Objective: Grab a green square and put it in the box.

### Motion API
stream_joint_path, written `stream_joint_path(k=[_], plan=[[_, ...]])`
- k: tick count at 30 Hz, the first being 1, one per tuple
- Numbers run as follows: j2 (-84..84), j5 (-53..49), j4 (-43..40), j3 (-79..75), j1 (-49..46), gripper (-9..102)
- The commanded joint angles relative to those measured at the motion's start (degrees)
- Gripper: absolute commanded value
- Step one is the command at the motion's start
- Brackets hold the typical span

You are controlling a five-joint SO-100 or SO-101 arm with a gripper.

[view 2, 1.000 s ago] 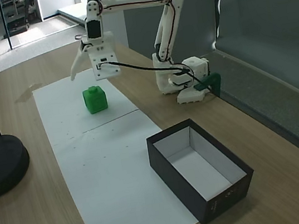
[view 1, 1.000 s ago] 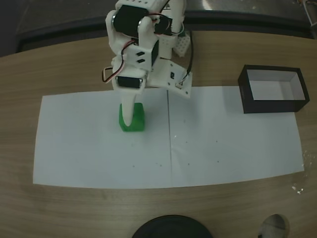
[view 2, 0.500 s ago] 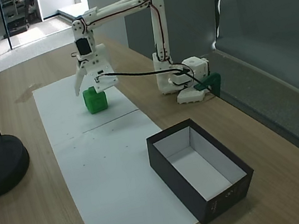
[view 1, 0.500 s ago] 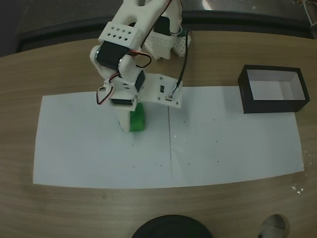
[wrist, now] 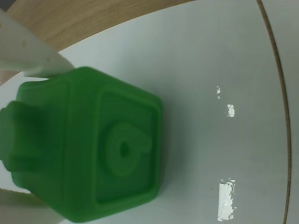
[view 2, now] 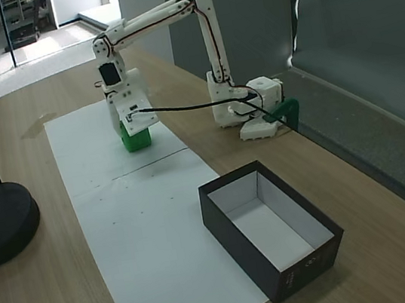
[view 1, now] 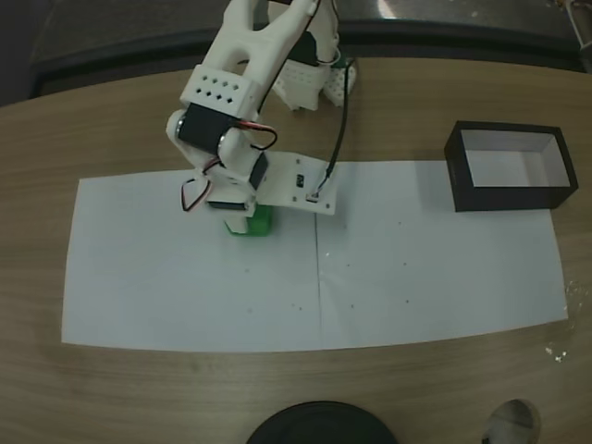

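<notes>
In a fixed view, your gripper [view 1: 242,220] sits low over the green square [view 1: 257,222] on the white paper [view 1: 425,268], with the box [view 1: 511,167] well apart to the right. In the wrist view, white fingers [wrist: 28,53] flank the green square [wrist: 88,149]; you cannot tell whether they pinch it. In another fixed view, the square [view 2: 137,140] rests on the paper.

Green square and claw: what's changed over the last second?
The claw has come down from above the green square and now straddles it, one finger against its side in the wrist view. Not lifted yet. The square shifted slightly toward the arm's base; the box stayed put.
</notes>
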State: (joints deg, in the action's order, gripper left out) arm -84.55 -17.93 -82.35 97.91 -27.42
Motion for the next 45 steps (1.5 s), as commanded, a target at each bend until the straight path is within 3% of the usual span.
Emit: stream_joint_path(k=[1,9,15,18,23,31,36,45], plan=[[-0.79,0.0,0.18,-1.76,0.62,10],[-5.71,5.45,-3.25,-9.49,13.18,9],[-16.79,6.06,-16.08,-28.56,33.13,9],[-22.76,6.68,-16.96,-34.19,43.24,9],[-27.6,7.73,-16.96,-32.78,60.73,9],[-27.16,7.47,-16.61,-26.72,78.75,9],[-26.02,2.9,-11.07,-18.63,88.51,9],[-19.69,2.64,3.25,-10.55,88.68,9]])
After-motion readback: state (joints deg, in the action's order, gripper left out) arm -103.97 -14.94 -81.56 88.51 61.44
